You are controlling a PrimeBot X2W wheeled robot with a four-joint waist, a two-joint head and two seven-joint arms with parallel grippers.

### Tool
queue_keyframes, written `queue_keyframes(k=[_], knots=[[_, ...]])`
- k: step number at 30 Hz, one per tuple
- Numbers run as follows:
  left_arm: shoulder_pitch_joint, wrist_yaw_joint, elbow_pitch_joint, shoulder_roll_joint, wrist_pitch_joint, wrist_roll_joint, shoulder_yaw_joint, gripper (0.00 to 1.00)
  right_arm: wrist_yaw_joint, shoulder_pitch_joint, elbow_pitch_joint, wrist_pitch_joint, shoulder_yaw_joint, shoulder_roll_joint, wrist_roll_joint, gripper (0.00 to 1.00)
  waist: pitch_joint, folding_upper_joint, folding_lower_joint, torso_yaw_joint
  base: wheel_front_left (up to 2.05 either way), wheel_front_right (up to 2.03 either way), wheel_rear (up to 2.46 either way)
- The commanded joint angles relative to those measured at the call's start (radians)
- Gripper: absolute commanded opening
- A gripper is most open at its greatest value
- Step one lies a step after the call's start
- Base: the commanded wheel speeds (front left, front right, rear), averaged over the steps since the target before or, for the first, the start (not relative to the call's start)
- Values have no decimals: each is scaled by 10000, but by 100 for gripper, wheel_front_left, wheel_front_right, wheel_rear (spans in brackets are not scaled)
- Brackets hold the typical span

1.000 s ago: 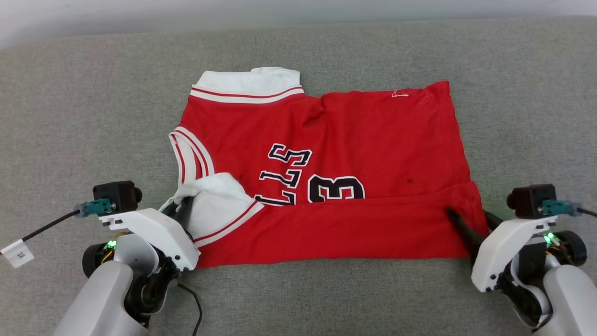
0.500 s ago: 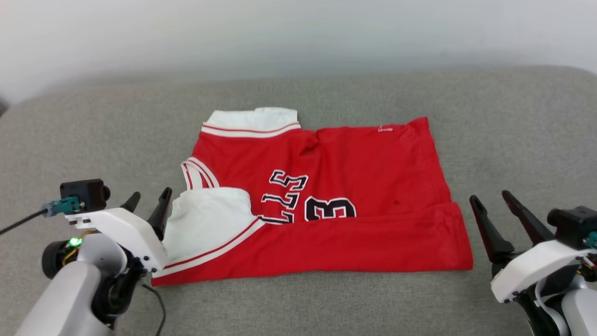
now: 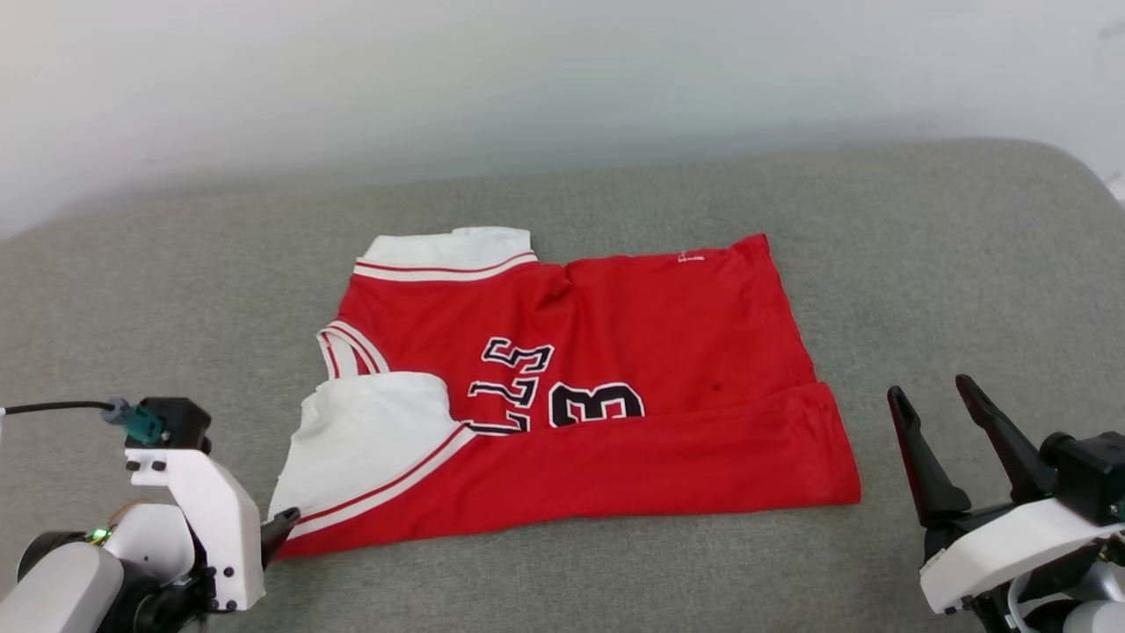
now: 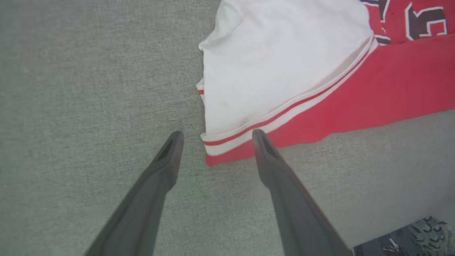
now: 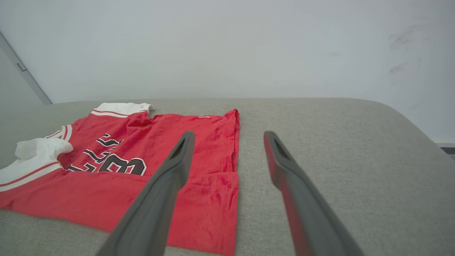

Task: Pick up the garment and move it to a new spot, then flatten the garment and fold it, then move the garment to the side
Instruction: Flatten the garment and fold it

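- We see the garment [image 3: 571, 387] lying flat in the middle of the head view, on a grey fabric surface [image 3: 923, 264] that runs back to a pale wall [image 3: 562, 79] across the top of the frame.
- Its near edge is folded up into a red band along the bottom, which covers the lower part of the black lettering [image 3: 562, 396].
- One white sleeve [image 3: 369, 440] lies on top at the garment's lower left; the other pokes out at the upper left, with striped trim.
- The left hand [image 4: 217, 134] sits at the lower left of the head view. In the left wrist view its two fingers are spread apart and hold nothing, with the tips either side of the garment's corner, just below the sleeve's striped hem. We cannot tell whether either tip touches the cloth.
- The right hand [image 3: 930, 387] is at the lower right of the head view, fingers apart and empty, over bare surface and clear of the garment's right edge.
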Motion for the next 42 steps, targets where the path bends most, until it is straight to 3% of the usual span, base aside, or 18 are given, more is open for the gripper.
queue_keyframes(k=[1,6,11,12,13,14,15,23,28,32,36,42], knots=[[120,132,38,15,141,-61,-20,100,-13,106,-238,66,-6,142,-109,100,359,-1,1,-220,0,0,0],[-43,231,650,-154,69,-54,-35,100,-15,-73,-565,180,-50,393,-178,100,951,-1,1,-482,0,0,0],[-117,-23,1461,-682,421,-373,-337,100,-15,-249,-553,289,-212,512,-79,100,1291,-1,1,-661,0,0,0],[-79,-70,1571,-778,544,-452,-421,87,-15,-272,-536,341,-260,507,-43,100,1318,-1,1,-683,0,0,0],[-44,-151,1663,-883,612,-542,-470,43,-15,-300,-529,389,-320,499,-16,100,1334,-1,1,-695,0,0,0],[-40,-192,1741,-995,631,-629,-488,28,-15,-331,-519,454,-436,473,24,100,1345,-1,1,-701,0,0,0],[-24,-253,1830,-1075,680,-697,-535,0,-13,-348,-485,580,-528,442,105,100,1347,-1,1,-701,0,0,0],[23,-204,1612,-978,154,-588,-330,0,-13,-546,-289,1890,-788,-134,1047,100,1168,-1,1,-463,0,0,0],[-78,29,713,-760,-427,-356,4,0,-13,-923,269,4957,-950,-653,1777,100,1079,-1,1,-77,0,0,0],[-63,258,-166,-618,-703,-158,135,0,-12,-1273,830,6985,-924,-649,2106,100,1178,-1,1,312,0,0,0],[-126,441,-863,-675,-794,66,36,0,-12,-1796,1523,7789,-745,-432,2235,100,1385,-1,1,688,0,0,0],[-272,528,-1271,-808,-852,228,-106,0,-12,-2282,2820,8104,-364,-186,2398,100,1656,-1,1,1007,0,0,0]])
